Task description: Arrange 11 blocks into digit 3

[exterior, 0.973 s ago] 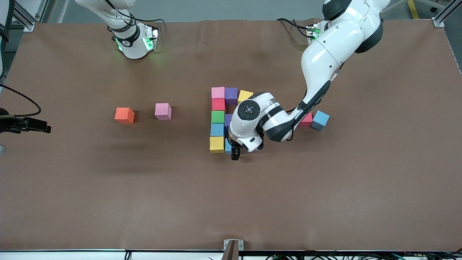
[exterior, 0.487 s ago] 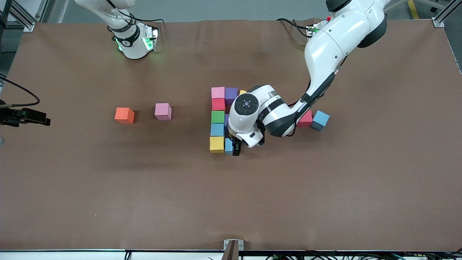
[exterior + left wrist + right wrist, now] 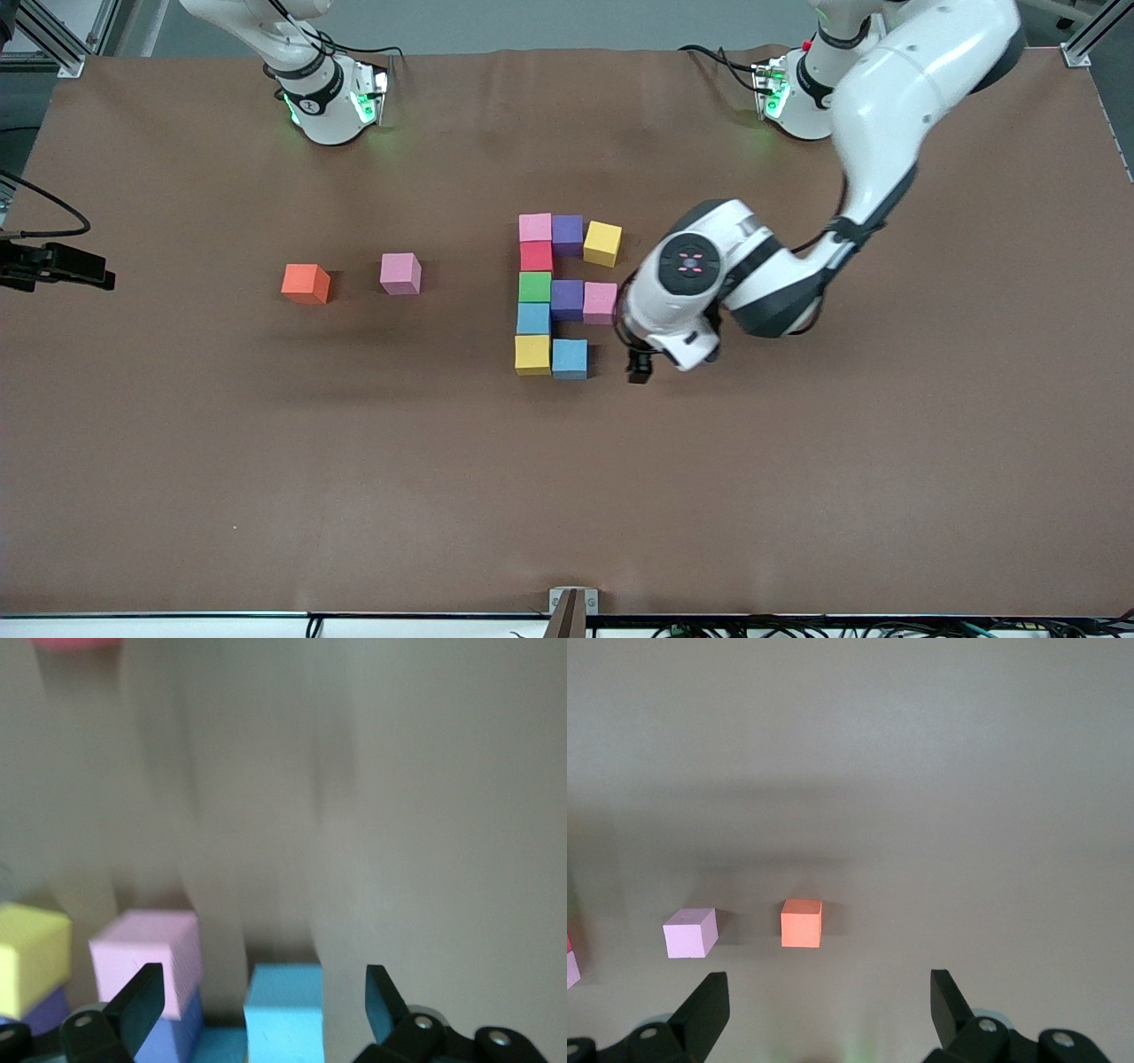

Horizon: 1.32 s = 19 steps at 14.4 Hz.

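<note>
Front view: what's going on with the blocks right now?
The left gripper, fingers open and empty, hovers beside the light blue block at the near end of the cluster of blocks, a partly built E. A pink block sits apart beside the orange cube, toward the right arm's end. The right gripper waits open above those two.

blocks [image 3: 552, 292] clustered mid-table, two cubes [image 3: 353, 278] apart, side by side

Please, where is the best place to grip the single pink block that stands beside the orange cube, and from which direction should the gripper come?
Probably from straight above, closing on two opposite vertical faces of the pink block. It sits upright on the table with free space all around; the orange cube stands apart, so open fingers fit on either pair of faces.
</note>
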Available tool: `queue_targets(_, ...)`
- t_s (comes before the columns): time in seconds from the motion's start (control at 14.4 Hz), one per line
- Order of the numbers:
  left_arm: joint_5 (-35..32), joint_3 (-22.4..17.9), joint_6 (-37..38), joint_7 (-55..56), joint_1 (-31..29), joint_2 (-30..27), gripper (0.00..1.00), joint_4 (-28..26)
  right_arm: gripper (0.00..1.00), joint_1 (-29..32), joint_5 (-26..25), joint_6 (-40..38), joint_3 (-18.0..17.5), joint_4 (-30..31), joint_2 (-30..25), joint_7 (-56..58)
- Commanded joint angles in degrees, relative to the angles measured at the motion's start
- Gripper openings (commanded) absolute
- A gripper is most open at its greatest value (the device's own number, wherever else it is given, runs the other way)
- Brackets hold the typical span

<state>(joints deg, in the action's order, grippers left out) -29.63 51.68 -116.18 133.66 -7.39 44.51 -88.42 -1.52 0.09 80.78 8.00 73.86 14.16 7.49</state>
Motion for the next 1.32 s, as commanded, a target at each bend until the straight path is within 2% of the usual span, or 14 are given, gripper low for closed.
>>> queue_targets(0.0,1.2,6.0,-0.7,-5.4,-13.0,-7.3,1.00,-13.0,1.00,-0.2,0.3,8.4,0.0,15.8,-11.2,0.3)
queue_targets(0.14,0.5,9.4,-1.6,-7.1,-19.9,-9.7,1.00,-19.7,1.00,1.6,0.0,12.3,-2.3,22.8,-16.2,0.5)
queue_targets(0.21,-0.2,11.1,-3.2,-7.3,-23.2,-11.5,1.00,-23.3,1.00,1.9,-0.3,12.0,-2.8,23.0,-16.9,0.6)
queue_targets(0.42,-2.3,13.0,-8.8,-7.5,-29.5,-15.1,1.00,-32.4,1.00,2.0,-0.9,8.8,-3.1,21.3,-17.5,0.6)
queue_targets(0.63,-5.7,13.1,-15.2,-7.5,-32.1,-16.3,1.00,-38.8,1.00,2.3,-1.0,2.7,-3.5,15.6,-17.2,0.6)
queue_targets(0.83,-8.0,13.1,-17.8,-7.4,-34.4,-16.3,1.00,-42.4,1.00,2.0,-1.0,-3.0,-3.5,10.1,-17.1,0.5)
queue_targets(1.25,-7.9,12.9,-18.5,-3.0,-35.8,-15.9,1.00,-44.4,1.00,2.0,-0.7,-7.8,-3.8,5.7,-17.1,0.1)
